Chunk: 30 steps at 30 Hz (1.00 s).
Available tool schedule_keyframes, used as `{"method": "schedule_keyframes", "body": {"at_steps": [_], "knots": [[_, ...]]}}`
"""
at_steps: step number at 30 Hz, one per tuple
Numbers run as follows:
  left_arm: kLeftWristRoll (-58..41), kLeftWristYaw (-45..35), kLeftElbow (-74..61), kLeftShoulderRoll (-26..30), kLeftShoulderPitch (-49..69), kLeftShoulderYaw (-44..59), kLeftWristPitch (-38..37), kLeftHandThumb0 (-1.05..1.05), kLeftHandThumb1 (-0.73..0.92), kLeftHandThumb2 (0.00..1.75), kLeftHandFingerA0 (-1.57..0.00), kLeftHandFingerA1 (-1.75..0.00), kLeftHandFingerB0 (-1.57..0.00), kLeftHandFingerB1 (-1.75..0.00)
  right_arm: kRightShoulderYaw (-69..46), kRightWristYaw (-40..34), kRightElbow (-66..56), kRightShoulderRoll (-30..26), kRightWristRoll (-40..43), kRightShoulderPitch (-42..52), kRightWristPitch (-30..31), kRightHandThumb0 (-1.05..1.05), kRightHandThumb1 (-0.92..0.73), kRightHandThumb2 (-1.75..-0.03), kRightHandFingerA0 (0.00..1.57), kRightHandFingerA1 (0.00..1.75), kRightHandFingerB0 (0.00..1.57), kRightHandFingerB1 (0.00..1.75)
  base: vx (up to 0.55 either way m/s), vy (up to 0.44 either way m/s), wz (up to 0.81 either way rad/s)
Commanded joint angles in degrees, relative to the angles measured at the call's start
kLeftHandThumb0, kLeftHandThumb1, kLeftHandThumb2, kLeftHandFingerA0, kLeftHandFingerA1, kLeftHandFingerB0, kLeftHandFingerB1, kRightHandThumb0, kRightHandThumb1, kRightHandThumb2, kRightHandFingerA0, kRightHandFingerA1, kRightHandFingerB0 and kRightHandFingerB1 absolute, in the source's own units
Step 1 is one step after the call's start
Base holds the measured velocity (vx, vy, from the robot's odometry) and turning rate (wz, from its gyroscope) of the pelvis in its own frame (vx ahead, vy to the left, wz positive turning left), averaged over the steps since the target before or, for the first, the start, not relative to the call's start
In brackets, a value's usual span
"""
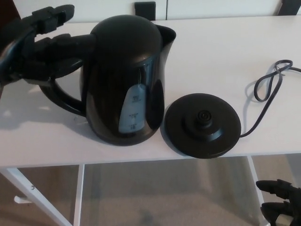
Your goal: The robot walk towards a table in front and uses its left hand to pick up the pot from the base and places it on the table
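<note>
Pot [124, 80] is set upright on table [37, 136], just left of bare base [203, 125]; placement judged done | left hand [40, 44] is held spread by handle [63, 101], grip judged loose | right hand [282, 202] is kept low, out of the way; state cannot be told

Black electric kettle [124, 80] stands upright on the white bench [225, 52], just left of its round base [202, 125], not on it. The cord [268, 94] trails right from the base. Left hand [37, 47] is at the kettle handle, grip unclear; right hand [282, 202] is below the bench edge, empty, fingers [269, 186] apart.
</note>
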Motion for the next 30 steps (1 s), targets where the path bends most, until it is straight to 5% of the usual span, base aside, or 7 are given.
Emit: {"method": "schedule_keyframes", "body": {"at_steps": [1, 4, 7, 8, 9, 23, 30], "knots": [[2.48, -13.01, 2.45, 7.7, -2.65, -4.05, -1.27, -0.57, 0.46, 0.54, 0.0, 0.0, 0.0, 0.0, 0.49, 0.12, -0.03, -1.46, -0.82, -1.77, 0.96, -0.06, -0.73, -0.6, 0.47, 0.47, 0.45, 0.46, 0.0, 0.0, 0.0], [4.67, -14.41, 3.61, 9.94, -2.89, -6.38, -4.61, -0.59, 0.45, 0.56, 0.0, -0.02, 0.0, 0.0, 0.59, -0.15, 0.54, -1.28, -0.86, -2.07, 1.28, -0.07, -0.72, -0.6, 0.47, 0.47, 0.45, 0.45, 0.0, 0.0, 0.0], [6.72, -15.56, 4.39, 12.19, -2.89, -8.72, -7.81, -0.72, 0.42, 0.8, 0.0, -0.06, 0.0, 0.0, 0.75, -0.03, 0.69, -1.34, -0.86, -1.95, 1.13, -0.06, -0.72, -0.61, 0.49, 0.49, 0.45, 0.46, 0.0, 0.0, 0.0], [6.49, -15.89, 4.35, 12.59, -2.9, -8.76, -7.78, -0.72, 0.42, 0.8, 0.0, -0.06, 0.0, 0.0, 0.72, 0.03, 0.94, -1.36, -0.79, -2.14, 0.8, -0.06, -0.72, -0.61, 0.49, 0.49, 0.45, 0.46, 0.0, 0.0, 0.0], [6.39, -16.24, 4.71, 12.83, -2.59, -8.75, -9.0, -0.75, 0.47, 0.55, 0.0, 0.0, 0.0, 0.0, 0.77, -0.16, 1.24, -1.36, -0.85, -2.03, 0.38, -0.06, -0.72, -0.6, 0.49, 0.49, 0.46, 0.46, 0.0, 0.0, 0.0], [-3.89, -14.18, -4.71, 10.15, 1.07, 8.31, -4.86, -0.93, 0.5, 0.59, 0.0, 0.0, 0.0, 0.0, 1.37, -1.18, 3.04, -1.05, -1.5, -0.72, -0.44, -0.04, -0.71, -0.59, 0.51, 0.5, 0.47, 0.46, 0.0, 0.0, 0.0], [-6.46, -16.44, 3.18, 13.5, 10.55, 23.14, -11.97, -0.79, 0.51, 0.56, 0.0, 0.0, 0.0, 0.0, 1.91, 0.33, 4.6, -1.14, -1.51, 0.68, -1.21, -0.04, -0.71, -0.59, 0.49, 0.49, 0.47, 0.47, 0.0, 0.0, 0.0]]}}
